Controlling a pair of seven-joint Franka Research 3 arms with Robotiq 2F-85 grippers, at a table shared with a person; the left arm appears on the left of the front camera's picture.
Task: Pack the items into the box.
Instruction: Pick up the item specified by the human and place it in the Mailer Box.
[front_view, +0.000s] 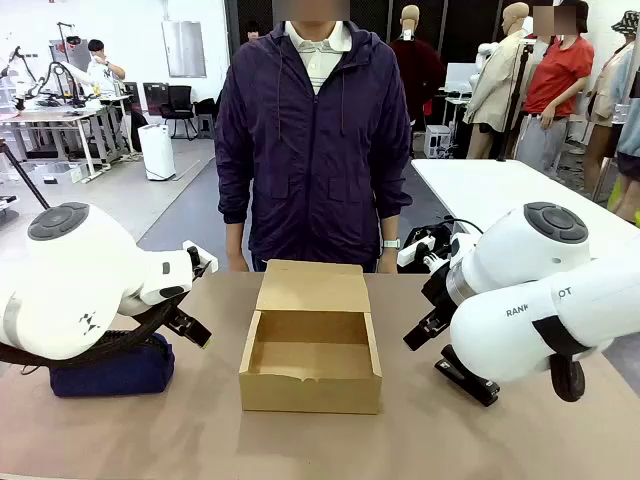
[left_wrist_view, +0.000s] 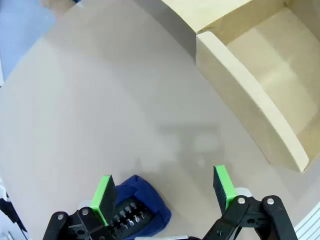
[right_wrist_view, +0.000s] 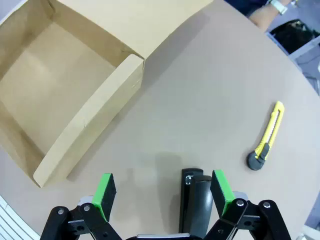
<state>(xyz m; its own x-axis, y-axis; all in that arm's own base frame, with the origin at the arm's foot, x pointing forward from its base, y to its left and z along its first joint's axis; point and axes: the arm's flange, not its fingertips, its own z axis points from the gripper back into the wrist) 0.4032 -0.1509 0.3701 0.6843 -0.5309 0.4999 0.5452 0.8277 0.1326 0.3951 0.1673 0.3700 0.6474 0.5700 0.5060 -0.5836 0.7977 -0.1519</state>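
1. Front view: the box is seen at the middle of the tabletop, empty, with its flap laid back toward the far edge, where a person stands. The pouch lies near the left edge, partly covered by the left arm. The left tool and the right tool are both spread wide, and nothing is gripped. The pouch could be dragged off the left edge by a low swing of that arm.
2. Left wrist view: the pouch is seen below the left tool, off toward one finger rather than centred. If the tool is closed there, only a fold of soft fabric may be pinched. The pouch could then sag, slip out, or be caught on the box wall.
3. Right wrist view: the right tool, wide open and empty, is held above a black object. The yellow cutter lies apart from it, nearer the right edge. The black object could be seized by mistake or knocked. The cutter is slim and flat, so it may be flicked away or the tabletop scraped.
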